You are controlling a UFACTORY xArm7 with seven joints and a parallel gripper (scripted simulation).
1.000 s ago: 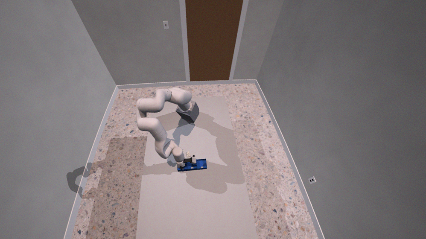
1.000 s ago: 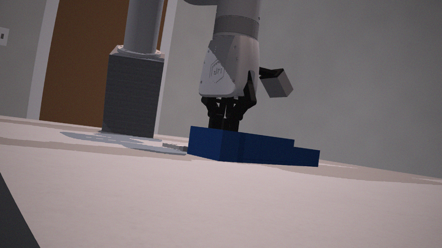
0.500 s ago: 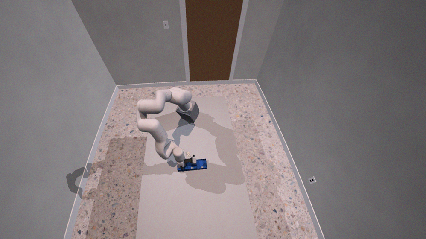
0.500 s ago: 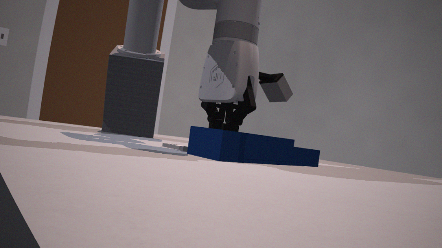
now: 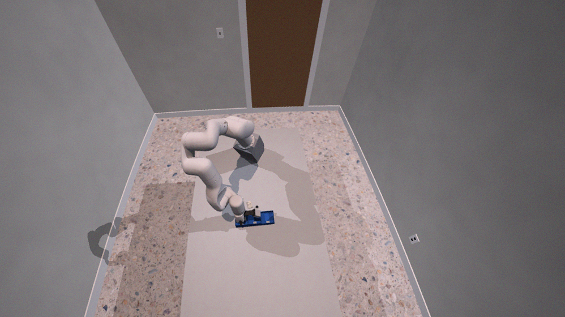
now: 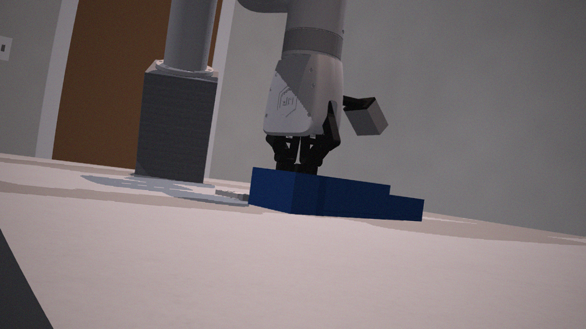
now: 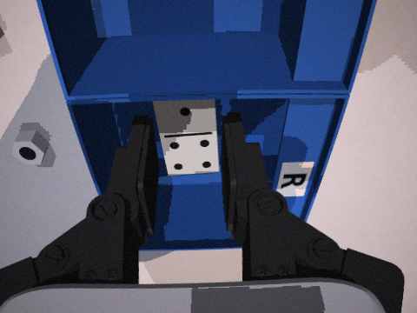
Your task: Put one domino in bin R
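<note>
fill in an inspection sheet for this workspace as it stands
surface: pale table, bearing the arm's base and the bin
job's things: blue bin standing on the table; one domino inside the compartment marked R, between the tool's fingers
clutter: a grey nut on the table beside the bin
grippers: tool lowered into the R compartment, fingers slightly apart from the domino's sides, open
cables: nothing seen
surroundings: brown door, wall switch, grey walls
</note>
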